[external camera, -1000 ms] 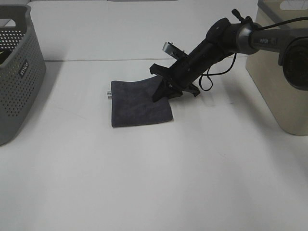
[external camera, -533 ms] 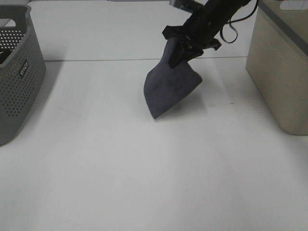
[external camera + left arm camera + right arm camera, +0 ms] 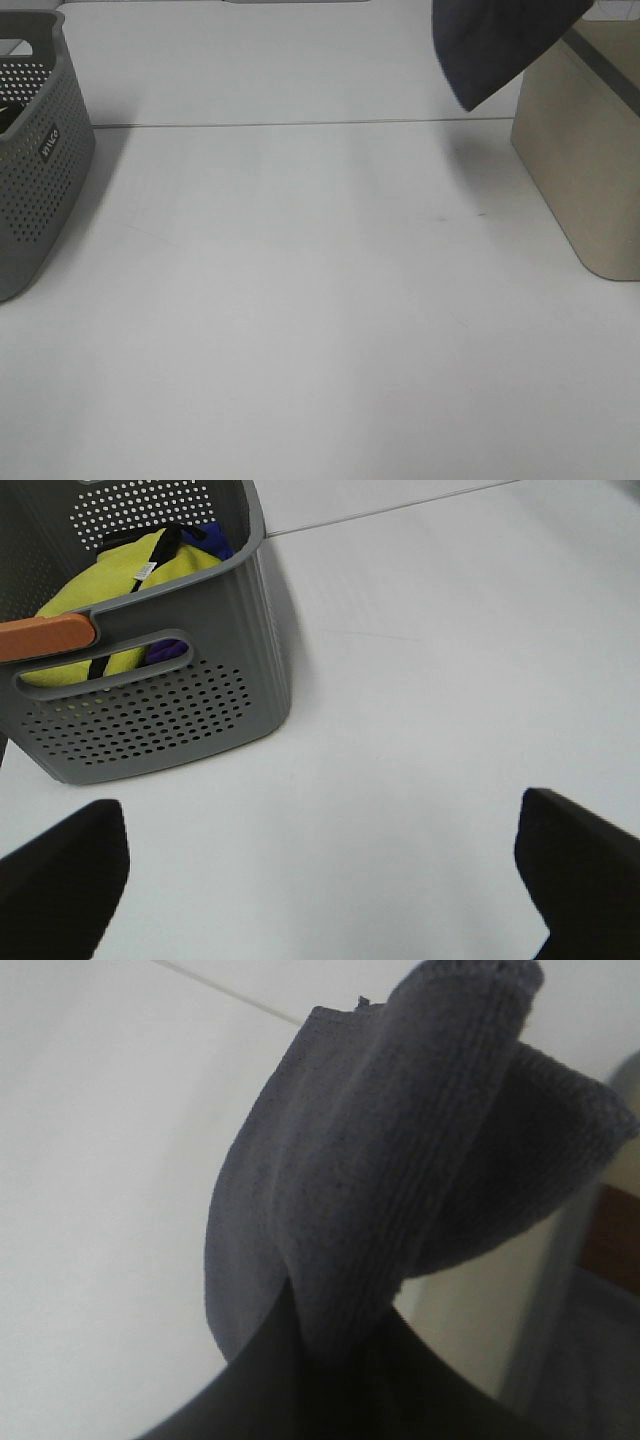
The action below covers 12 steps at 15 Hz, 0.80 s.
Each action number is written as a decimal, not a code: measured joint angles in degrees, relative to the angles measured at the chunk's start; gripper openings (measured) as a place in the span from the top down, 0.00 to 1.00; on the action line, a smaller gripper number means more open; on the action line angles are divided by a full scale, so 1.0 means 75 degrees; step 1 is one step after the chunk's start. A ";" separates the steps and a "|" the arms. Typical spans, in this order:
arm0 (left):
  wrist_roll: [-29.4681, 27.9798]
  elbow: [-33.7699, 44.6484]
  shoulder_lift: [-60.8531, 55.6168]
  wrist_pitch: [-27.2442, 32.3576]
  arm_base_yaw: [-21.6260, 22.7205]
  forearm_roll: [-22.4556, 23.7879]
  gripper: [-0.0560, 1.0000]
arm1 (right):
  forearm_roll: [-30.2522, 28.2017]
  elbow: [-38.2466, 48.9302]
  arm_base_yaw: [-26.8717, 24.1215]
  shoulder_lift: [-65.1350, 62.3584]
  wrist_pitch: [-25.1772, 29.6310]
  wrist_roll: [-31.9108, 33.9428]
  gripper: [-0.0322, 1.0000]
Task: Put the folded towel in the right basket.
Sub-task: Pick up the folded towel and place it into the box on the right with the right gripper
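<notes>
White bench (image 3: 300,330), seen from the high camera and both wrist cameras.

Left gripper (image 3: 320,890): two dark fingers (image 3: 60,880) set wide apart, with nothing between them and only bare bench surface below. It faces the left basket.

Left basket (image 3: 40,160): grey, with perforated walls and a handle slot, standing at the left edge of the bench. The left wrist view shows a yellow cloth (image 3: 110,580) inside it, a blue item half hidden behind the cloth, and an orange bar (image 3: 45,637) at its rim.

Right basket (image 3: 585,160): beige, with plain walls and a darker band under the rim, standing at the right edge of the bench towards the far right corner.

Folded towel (image 3: 500,40): dark grey-blue, hanging in the air off the bench near the far right corner, just beside the inner wall of the right basket and above its rim. One corner points down; the upper part is cut off by the top of the high view. A faint shadow (image 3: 468,160) lies on the bench below it.

Right gripper (image 3: 330,1360): closed, pinching the gathered folds of the towel (image 3: 400,1160), which bunch and spread out beyond the jaws. This gripper lies outside the high view.

A thin seam (image 3: 300,124) crosses the bench near its far edge.
</notes>
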 joint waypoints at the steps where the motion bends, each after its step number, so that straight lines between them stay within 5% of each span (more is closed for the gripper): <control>1: 0.0000 0.0000 0.0000 0.0000 0.0000 0.0000 0.01 | -0.0420 0.0000 -0.0084 -0.0237 0.0000 0.0153 0.90; 6: 0.0000 0.0000 0.0000 0.0000 0.0000 0.0000 0.01 | 0.0718 0.0000 -0.2101 -0.0588 -0.0069 0.0359 0.90; 8: 0.0000 0.0000 0.0000 0.0000 0.0000 0.0000 0.01 | 0.2116 0.0000 -0.3705 -0.0527 -0.0336 0.0336 0.90; 12: 0.0000 0.0000 0.0000 0.0000 0.0000 0.0000 0.01 | 0.4293 0.0000 -0.4912 0.0168 -0.0405 -0.0023 0.90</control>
